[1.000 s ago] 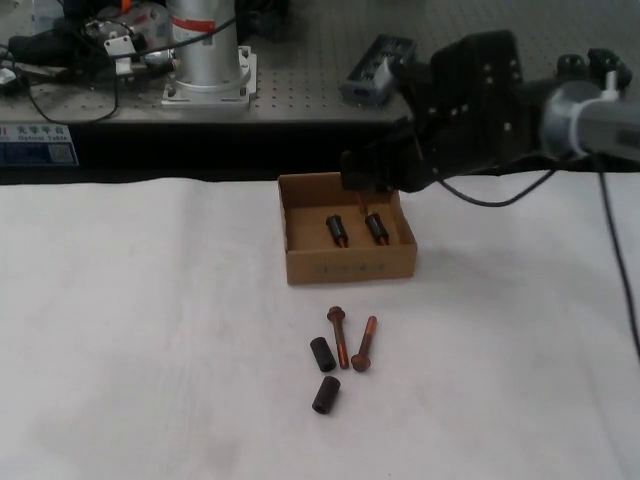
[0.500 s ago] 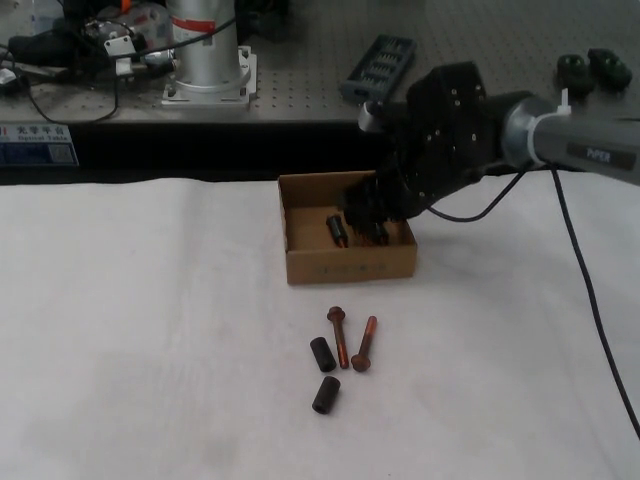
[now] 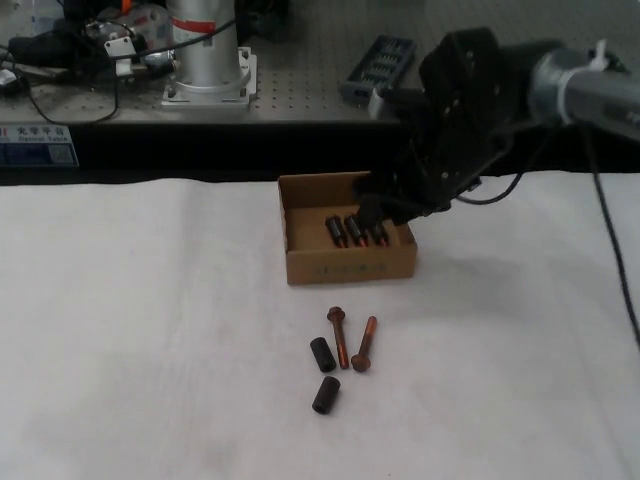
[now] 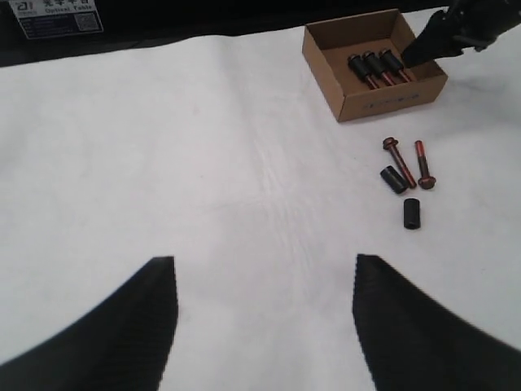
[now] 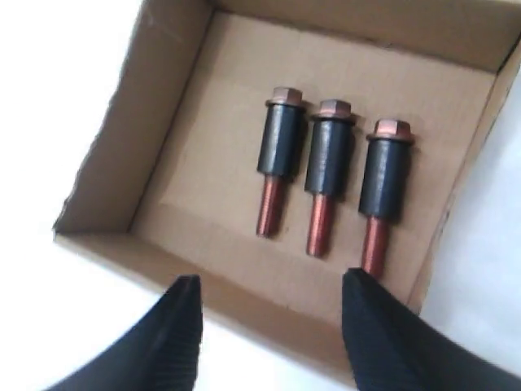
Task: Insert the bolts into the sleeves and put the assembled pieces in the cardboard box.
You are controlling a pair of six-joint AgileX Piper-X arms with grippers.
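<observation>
Bolts (image 5: pixel 319 228) in the cardboard box (image 5: pixel 122 138) show hexagonal heads in right wrist view.

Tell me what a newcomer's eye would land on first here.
Three assembled pieces lie side by side in the cardboard box, with the open right gripper hovering above them. On the white cloth in front of the box, two loose bolts and two bare sleeves lie.
</observation>
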